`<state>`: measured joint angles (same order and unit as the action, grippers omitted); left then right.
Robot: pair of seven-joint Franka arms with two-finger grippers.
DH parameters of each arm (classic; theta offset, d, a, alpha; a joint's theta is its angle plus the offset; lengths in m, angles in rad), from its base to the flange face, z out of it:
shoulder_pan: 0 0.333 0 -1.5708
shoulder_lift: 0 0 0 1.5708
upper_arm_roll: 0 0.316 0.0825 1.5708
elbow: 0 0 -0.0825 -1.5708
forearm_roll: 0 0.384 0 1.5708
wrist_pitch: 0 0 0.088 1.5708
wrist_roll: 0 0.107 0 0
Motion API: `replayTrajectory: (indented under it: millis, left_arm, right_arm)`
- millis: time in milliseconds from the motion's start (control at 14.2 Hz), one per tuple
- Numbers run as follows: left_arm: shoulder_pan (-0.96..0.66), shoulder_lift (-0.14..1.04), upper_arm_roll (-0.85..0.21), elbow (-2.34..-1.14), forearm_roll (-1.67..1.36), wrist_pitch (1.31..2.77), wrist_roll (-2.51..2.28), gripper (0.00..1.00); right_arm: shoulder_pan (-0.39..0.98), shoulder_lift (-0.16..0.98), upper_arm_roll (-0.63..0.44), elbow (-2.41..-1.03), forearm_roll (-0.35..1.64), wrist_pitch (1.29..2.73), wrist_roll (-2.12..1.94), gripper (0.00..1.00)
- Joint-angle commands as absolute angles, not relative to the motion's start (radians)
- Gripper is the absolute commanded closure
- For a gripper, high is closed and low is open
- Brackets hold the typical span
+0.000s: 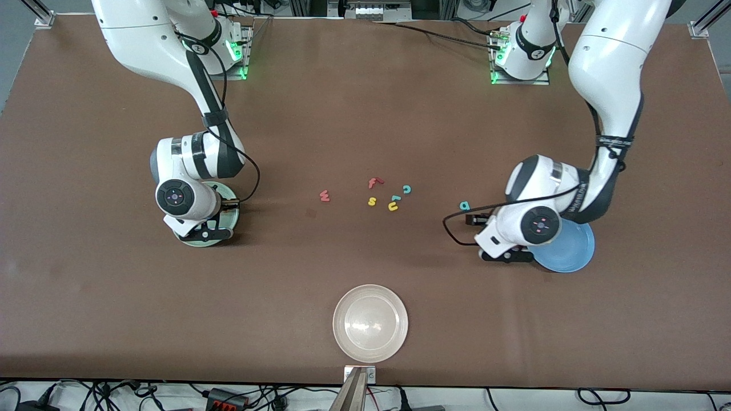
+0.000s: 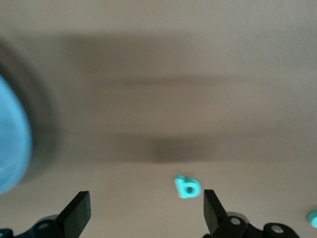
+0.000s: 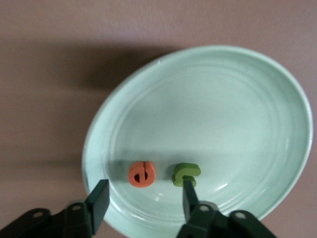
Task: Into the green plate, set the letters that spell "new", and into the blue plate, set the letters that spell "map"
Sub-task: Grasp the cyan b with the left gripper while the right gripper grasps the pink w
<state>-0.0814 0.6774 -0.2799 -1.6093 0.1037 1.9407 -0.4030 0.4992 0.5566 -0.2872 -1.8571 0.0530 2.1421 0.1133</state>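
The green plate [image 1: 231,217] [image 3: 223,109] lies under my right gripper [image 1: 208,233] [image 3: 144,192]. That gripper stands open low over the plate. In the plate lie the orange "e" [image 3: 141,173] and the olive "n" [image 3: 186,173], the "n" right against one fingertip. The pinkish-red "w" [image 1: 324,196] lies on the table mid-way between the arms. My left gripper [image 1: 505,256] [image 2: 146,208] is open beside the blue plate [image 1: 571,249] [image 2: 10,144]. The teal "a" [image 1: 464,205] [image 2: 187,187] lies on the table close by it. The "m" and "p" are hidden.
A loose group lies mid-table: red "f" [image 1: 373,182], yellow "s" [image 1: 372,201], yellow "u" [image 1: 393,206], teal "c" [image 1: 406,189]. A beige plate [image 1: 370,323] sits near the table's front edge.
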Motion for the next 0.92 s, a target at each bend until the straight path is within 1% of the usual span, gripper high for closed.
replayTrajectory:
  millis: [0,71,141,212,282,353,423,494,635,705,846]
  left_arm:
    - [-0.045,0.622,-0.334,-1.794,0.104,2.081,-0.494,0.0]
    - [-0.044,0.603,-0.345,-1.851,0.104,2.148,-0.541,0.0]
    - [-0.046,0.598,-0.359,-1.871,0.104,2.186,-0.572,0.01]
    - [-0.048,0.603,-0.365,-1.881,0.106,2.203,-0.58,0.09]
    - [-0.045,0.604,-0.364,-1.884,0.106,2.209,-0.577,0.21]
    - [-0.041,0.603,-0.365,-1.89,0.106,2.209,-0.572,0.34]
    - [-0.041,0.603,-0.364,-1.894,0.106,2.209,-0.572,0.44]
    - [-0.041,0.606,-0.364,-1.894,0.106,2.21,-0.572,0.46]
    - [-0.04,0.618,-0.364,-1.894,0.109,2.223,-0.569,0.46]
    - [-0.04,0.62,-0.364,-1.894,0.109,2.232,-0.569,0.48]
    - [-0.038,0.621,-0.362,-1.894,0.11,2.232,-0.566,0.62]
  right_arm:
    - [0.518,0.489,-0.278,-1.856,0.058,2.129,0.103,0.0]
    - [0.558,0.491,-0.276,-1.841,0.064,2.134,0.115,0.0]
    - [0.592,0.497,-0.273,-1.835,0.092,2.147,0.121,0.0]
    - [0.622,0.502,-0.273,-1.824,0.162,2.166,0.123,0.0]
    - [0.652,0.512,-0.273,-1.818,0.231,2.178,0.135,0.0]
    - [0.673,0.524,-0.273,-1.818,0.267,2.196,0.144,0.02]
    - [0.71,0.535,-0.273,-1.818,0.276,2.221,0.165,0.06]
    - [0.735,0.544,-0.273,-1.816,0.276,2.235,0.208,0.09]
    - [0.773,0.561,-0.272,-1.815,0.278,2.278,0.293,0.1]
    - [0.8,0.569,-0.273,-1.81,0.279,2.298,0.32,0.13]
    - [0.844,0.604,-0.272,-1.763,0.279,2.301,0.38,0.22]
